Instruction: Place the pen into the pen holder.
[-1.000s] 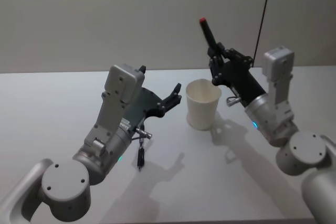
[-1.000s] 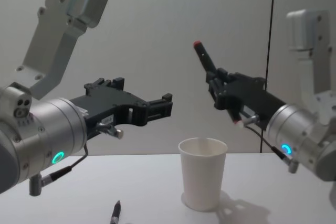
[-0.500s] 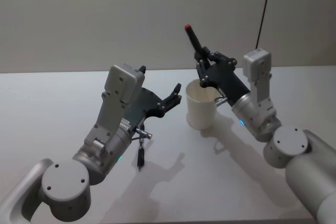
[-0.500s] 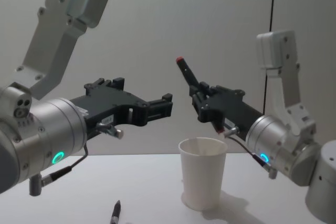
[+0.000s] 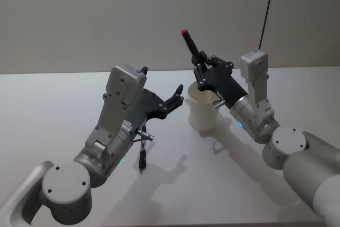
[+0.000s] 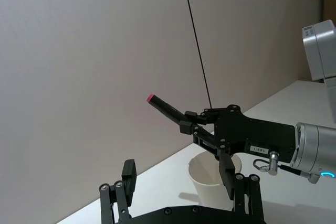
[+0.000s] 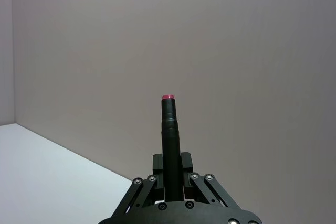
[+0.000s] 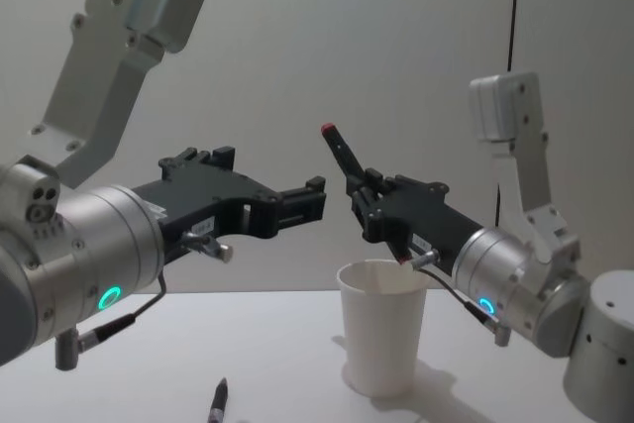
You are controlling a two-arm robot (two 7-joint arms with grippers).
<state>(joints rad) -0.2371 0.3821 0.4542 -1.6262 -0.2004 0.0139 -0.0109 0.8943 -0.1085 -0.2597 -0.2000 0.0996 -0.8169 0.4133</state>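
Pen [image 8: 342, 153] above the pen holder [image 8: 381, 334]; second pen [image 8: 218, 401] on the table [image 8: 277, 349] to its left

No word, number or sign can be read. A small white label [image 6: 261, 150] is seen on the side of the black metal right gripper [image 6: 190, 124]. Dark print is seen on it, but the print is too small to be made out. A small pale sticker [image 8: 202, 229] is seen on the black metal left gripper [image 8: 315, 199], and what is written on it cannot be told either.
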